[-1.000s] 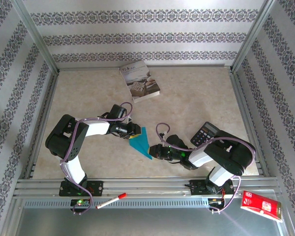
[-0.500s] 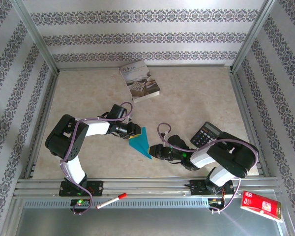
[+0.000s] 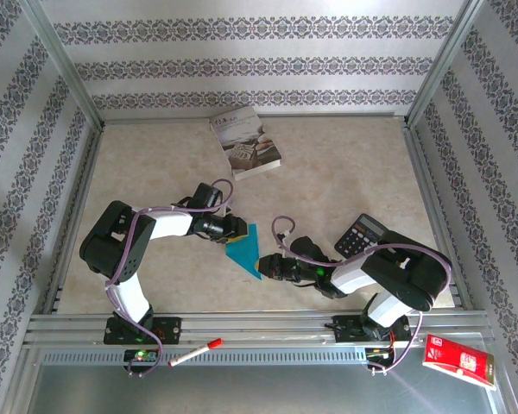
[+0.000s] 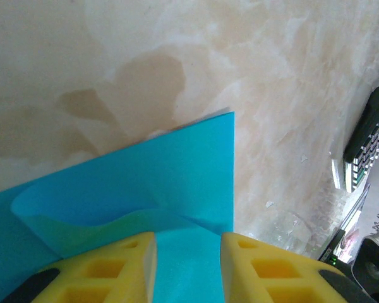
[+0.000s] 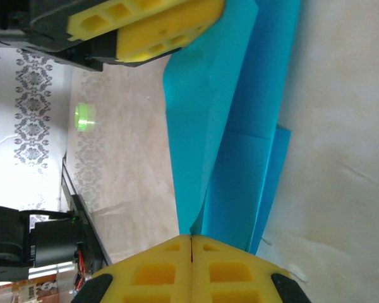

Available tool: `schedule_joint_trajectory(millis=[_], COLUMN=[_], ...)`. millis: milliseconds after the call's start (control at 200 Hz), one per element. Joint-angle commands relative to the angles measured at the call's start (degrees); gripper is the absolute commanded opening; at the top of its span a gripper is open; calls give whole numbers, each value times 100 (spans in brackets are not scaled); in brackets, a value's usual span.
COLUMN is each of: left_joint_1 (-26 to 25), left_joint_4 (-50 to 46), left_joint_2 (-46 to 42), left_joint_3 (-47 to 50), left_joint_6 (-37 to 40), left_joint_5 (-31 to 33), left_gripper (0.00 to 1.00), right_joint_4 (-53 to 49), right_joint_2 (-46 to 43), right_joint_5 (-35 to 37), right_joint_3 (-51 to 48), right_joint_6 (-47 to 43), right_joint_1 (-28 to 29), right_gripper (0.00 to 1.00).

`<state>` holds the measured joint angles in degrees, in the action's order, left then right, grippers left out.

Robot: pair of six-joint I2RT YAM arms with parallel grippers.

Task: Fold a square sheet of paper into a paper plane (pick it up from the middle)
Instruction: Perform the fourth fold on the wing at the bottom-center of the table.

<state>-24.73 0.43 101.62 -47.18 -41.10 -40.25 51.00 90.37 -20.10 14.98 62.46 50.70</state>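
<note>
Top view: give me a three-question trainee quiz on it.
1. True or false: the book lies nearer the arms than the paper.
2. Which lies beside the right arm? A marker, B calculator, C book.
3. Fill in: the right end effector is ___ on the paper.
Key: 1 false; 2 B; 3 shut.

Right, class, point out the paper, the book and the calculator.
paper point(image 3: 244, 251): top view, middle of the sheet.
book point(image 3: 246, 143): top view, centre of the cover.
calculator point(image 3: 359, 235): top view, keypad.
</note>
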Motion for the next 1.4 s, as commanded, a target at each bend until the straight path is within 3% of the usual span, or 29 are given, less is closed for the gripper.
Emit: schedule_joint_trajectory(millis=[0, 480, 684, 864, 1149, 1394], left_joint_1=[65, 67, 71, 73, 72, 70], left_joint_4=[-473, -567, -549, -556, -546, -574], left_joint_2=[92, 55, 88, 103, 102, 94], left_joint_3=[93, 64, 60, 46, 55, 42], left_joint_6=[163, 210, 225, 231, 210, 232], left_joint_5=[473, 535, 516, 505, 501, 505], left_gripper=[33, 33, 33, 33, 33, 33], right_joint_4=[68, -295, -1376, -2644, -2874, -2656], right_joint_2=[-28, -463, -1355, -1877, -1205, -742], right_joint_5=[-148, 136, 257, 283, 33, 7], right_joint_3=[183, -319, -333, 324, 1069, 993], right_joint_6=[-233, -265, -616, -1161, -1359, -1262], right_joint_1=[61, -63, -214, -157, 127, 186], right_gripper=[5, 15, 20, 19, 14, 10])
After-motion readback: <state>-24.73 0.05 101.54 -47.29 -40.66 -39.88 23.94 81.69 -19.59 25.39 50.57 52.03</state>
